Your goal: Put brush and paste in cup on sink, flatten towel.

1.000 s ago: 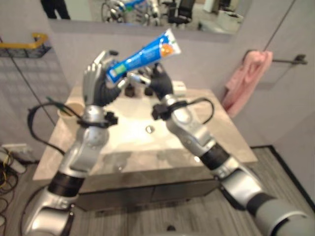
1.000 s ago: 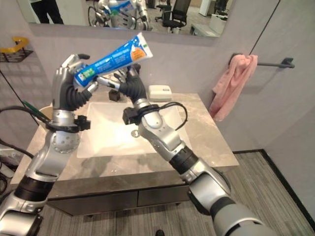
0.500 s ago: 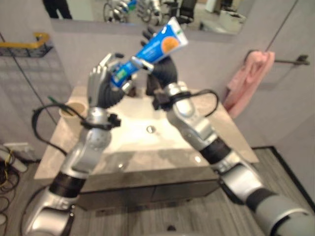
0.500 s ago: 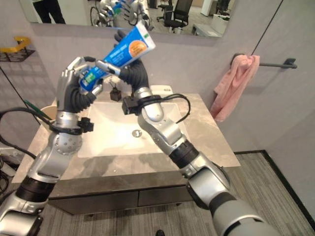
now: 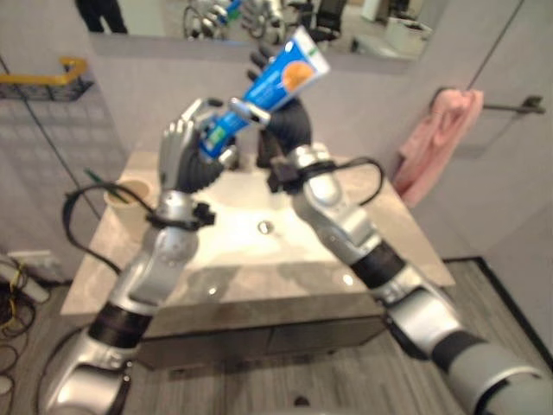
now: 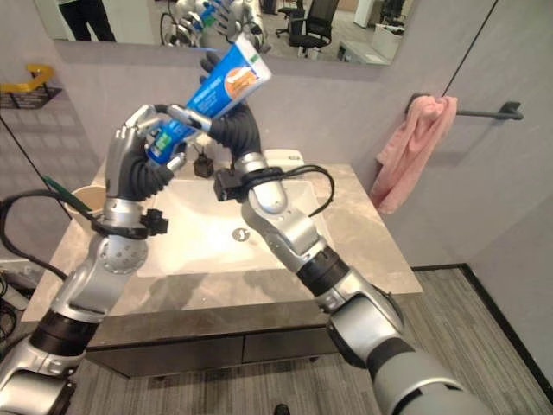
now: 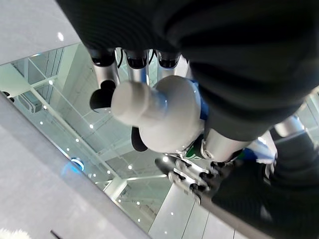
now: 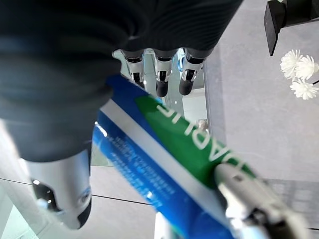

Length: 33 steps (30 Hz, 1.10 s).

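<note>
Blue and white, the toothpaste tube (image 6: 210, 95) is held high above the stone sink counter (image 6: 363, 238), tilted with its crimped end up near the mirror (image 6: 285, 26) and its white cap end down toward our left side. Our right hand (image 6: 232, 130) has its fingers and thumb open around the tube's middle; its wrist view shows the tube (image 8: 164, 164) between the still-open fingers and thumb. Our left hand (image 6: 138, 160) curls around the cap end, and in its wrist view the white cap (image 7: 132, 102) sits just past the fingers, which seem closed on the tube's shoulder, though the contact is partly hidden. On the counter's left side stands a beige cup (image 6: 82, 201) with a green toothbrush (image 6: 59, 190) leaning in it. A pink towel (image 6: 406, 151) hangs bunched from the wall rail (image 6: 484, 111) at right.
</note>
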Motion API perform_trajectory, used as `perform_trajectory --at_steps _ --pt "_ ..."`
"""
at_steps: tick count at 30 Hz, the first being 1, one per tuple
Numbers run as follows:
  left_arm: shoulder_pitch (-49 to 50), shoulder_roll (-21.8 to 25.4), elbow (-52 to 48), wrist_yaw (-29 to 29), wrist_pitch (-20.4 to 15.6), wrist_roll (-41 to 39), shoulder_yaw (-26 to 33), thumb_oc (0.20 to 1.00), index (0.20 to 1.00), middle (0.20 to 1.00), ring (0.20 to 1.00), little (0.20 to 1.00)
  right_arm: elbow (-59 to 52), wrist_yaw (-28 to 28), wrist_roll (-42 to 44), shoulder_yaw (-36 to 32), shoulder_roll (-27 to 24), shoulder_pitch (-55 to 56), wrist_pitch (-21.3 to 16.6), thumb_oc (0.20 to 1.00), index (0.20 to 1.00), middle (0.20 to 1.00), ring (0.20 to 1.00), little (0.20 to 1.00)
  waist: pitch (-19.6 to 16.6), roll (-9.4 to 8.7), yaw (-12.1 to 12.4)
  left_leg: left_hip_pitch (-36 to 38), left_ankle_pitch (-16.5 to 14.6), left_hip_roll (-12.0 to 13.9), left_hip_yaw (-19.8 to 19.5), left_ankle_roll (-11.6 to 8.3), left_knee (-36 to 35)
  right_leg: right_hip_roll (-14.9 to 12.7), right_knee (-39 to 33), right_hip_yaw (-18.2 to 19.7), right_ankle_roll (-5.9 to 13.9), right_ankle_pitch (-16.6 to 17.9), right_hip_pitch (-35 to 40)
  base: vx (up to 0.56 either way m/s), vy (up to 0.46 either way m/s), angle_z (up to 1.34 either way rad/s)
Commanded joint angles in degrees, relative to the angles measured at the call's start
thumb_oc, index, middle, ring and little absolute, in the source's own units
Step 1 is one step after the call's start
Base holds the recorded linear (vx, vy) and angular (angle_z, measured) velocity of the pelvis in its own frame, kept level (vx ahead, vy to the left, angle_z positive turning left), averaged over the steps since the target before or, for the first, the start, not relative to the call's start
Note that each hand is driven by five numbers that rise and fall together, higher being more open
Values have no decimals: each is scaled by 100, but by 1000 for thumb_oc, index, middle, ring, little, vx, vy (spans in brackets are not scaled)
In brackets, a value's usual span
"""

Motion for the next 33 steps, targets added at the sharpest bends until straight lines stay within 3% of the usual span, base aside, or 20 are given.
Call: perform_trajectory --at_steps 1,18,19,20,22,23,24,33 --pt "-347 377 -76 54 -252 -77 -138 200 200 200 200 200 -228 114 49 -300 133 -702 -372 200 200 200 200 200 -26 -111 109 2 -379 270 -331 11 69 -385 -9 -121 209 15 349 0 0 0" --pt "-96 380 -133 -55 -217 -203 34 216 216 216 216 216 -715 431 492 137 -197 -220 -316 200 200 200 200 200 -10 -131 102 -7 -356 283 -383 2 69 -376 -9 -148 199 -8 366 0 0 0" --pt "-78 374 -147 -64 -213 -215 49 391 391 391 391 391 -741 445 525 163 -214 -205 -316 200 200 200 200 200 -14 -130 101 -4 -355 283 -384 1 69 -376 -9 -149 202 -7 368 0 0 0" --pt "-49 349 -161 -91 -201 -246 66 514 514 514 514 514 -747 463 562 192 -270 -153 -310 200 200 200 200 200 -11 -130 96 -5 -349 286 -384 1 69 -377 -9 -150 200 -6 368 0 0 0" --pt "-29 341 -160 -99 -200 -252 80 595 595 595 595 595 -772 486 598 213 -280 -150 -310 200 200 200 200 200 -14 -128 98 -7 -346 288 -387 1 69 -375 -9 -143 197 -7 368 0 0 0" --pt "-4 340 -154 -100 -191 -252 98 937 937 937 937 937 -790 490 595 225 -318 -134 -310 200 200 200 200 200 -14 -129 96 -7 -342 290 -386 1 69 -376 -9 -142 197 -7 370 0 0 0" --pt "10 333 -144 -100 -184 -257 114 1000 1000 1000 1000 1000 -798 502 598 245 -341 -107 -296 200 200 200 200 200 -16 -129 94 -6 -340 290 -386 0 69 -376 -9 -142 196 -8 372 0 0 0" --pt "120 299 -176 -191 -170 -307 181 1000 1000 1000 1000 1000 -794 558 696 241 -419 -4 -281 200 200 200 200 200 -45 -114 93 -13 -314 297 -399 -9 69 -372 -9 -147 184 7 380 -2 -1 0"
